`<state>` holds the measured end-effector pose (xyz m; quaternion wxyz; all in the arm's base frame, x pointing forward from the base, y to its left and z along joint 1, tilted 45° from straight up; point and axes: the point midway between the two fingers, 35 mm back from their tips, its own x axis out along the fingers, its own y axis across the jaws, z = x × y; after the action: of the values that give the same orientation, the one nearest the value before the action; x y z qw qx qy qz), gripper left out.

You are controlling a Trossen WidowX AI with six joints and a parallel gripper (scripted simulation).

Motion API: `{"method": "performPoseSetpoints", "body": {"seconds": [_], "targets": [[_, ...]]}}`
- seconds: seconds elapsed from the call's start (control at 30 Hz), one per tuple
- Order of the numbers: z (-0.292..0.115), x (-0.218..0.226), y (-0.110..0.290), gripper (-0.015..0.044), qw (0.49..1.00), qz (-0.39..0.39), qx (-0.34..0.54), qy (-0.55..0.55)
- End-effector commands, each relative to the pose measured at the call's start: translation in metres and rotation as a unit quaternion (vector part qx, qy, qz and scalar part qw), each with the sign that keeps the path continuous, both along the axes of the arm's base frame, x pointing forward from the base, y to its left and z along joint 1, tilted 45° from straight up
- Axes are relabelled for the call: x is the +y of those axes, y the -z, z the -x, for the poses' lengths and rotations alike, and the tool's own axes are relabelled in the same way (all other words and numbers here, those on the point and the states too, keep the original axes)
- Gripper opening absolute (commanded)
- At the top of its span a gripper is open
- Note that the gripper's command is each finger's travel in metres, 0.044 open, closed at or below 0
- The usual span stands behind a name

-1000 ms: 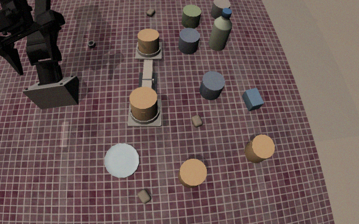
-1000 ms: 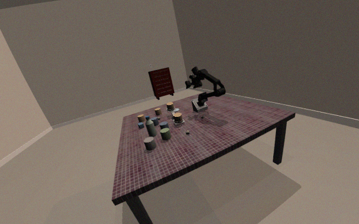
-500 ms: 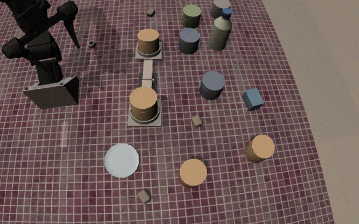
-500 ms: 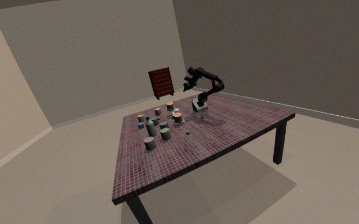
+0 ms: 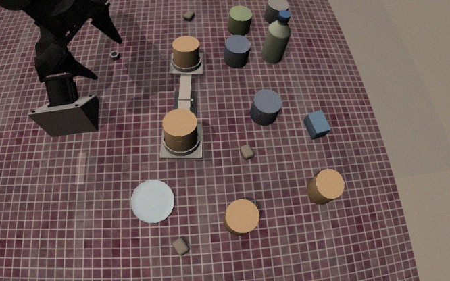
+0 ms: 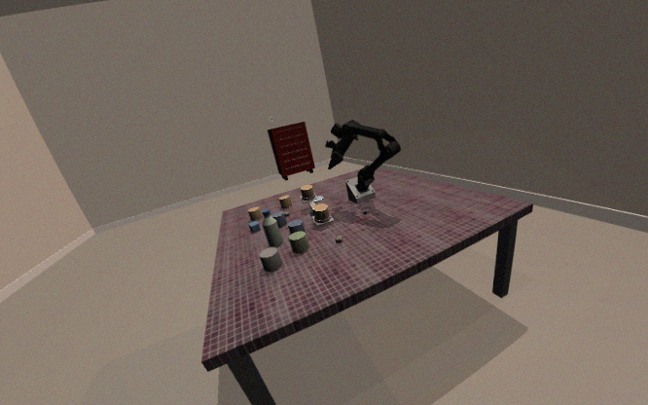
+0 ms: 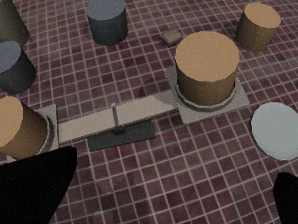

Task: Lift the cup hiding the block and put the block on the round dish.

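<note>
Two identical brown cups with orange tops stand on the pads of a small balance (image 5: 184, 87) (image 7: 136, 111). The near cup (image 5: 179, 130) (image 7: 206, 68) (image 6: 306, 191) is the one closer to the pale round dish (image 5: 153, 200) (image 7: 276, 129). The far cup (image 5: 185, 51) (image 7: 20, 128) (image 6: 321, 212) stands at the other end. No block shows; I cannot tell which way the beam tilts. My gripper (image 5: 105, 58) (image 6: 330, 157) (image 7: 177, 171) is open and empty. It hangs high above the table, beside the balance, on the base's side, pointing down towards it.
Two more orange-topped cups (image 5: 241, 216) (image 5: 325, 186) stand off the balance. Grey-blue cylinders (image 5: 265, 106) (image 5: 236, 50), a green cylinder (image 5: 240, 19), a bottle (image 5: 276, 38) and a blue cube (image 5: 316, 123) crowd the far side of the balance. Small pebbles (image 5: 246, 151) (image 5: 180, 245) and a nut (image 5: 114, 55) lie about. The arm's base (image 5: 64, 115) stands left.
</note>
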<state>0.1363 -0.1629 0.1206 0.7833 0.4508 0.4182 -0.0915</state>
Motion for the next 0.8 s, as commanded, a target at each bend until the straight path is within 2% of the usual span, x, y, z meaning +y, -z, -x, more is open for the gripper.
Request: {"method": "performPoseSetpoints", "body": {"seconds": [0.0,0.27,0.5,0.77], "targets": [[-0.015,0.003,-0.005,0.044,0.998,0.005,-0.047,-0.049],[-0.038,0.007,-0.015,0.044,0.984,0.019,-0.131,-0.123],[-0.041,0.008,-0.015,0.044,0.982,0.022,-0.133,-0.134],[-0.064,0.019,-0.018,0.044,0.957,0.058,-0.141,-0.245]]}}
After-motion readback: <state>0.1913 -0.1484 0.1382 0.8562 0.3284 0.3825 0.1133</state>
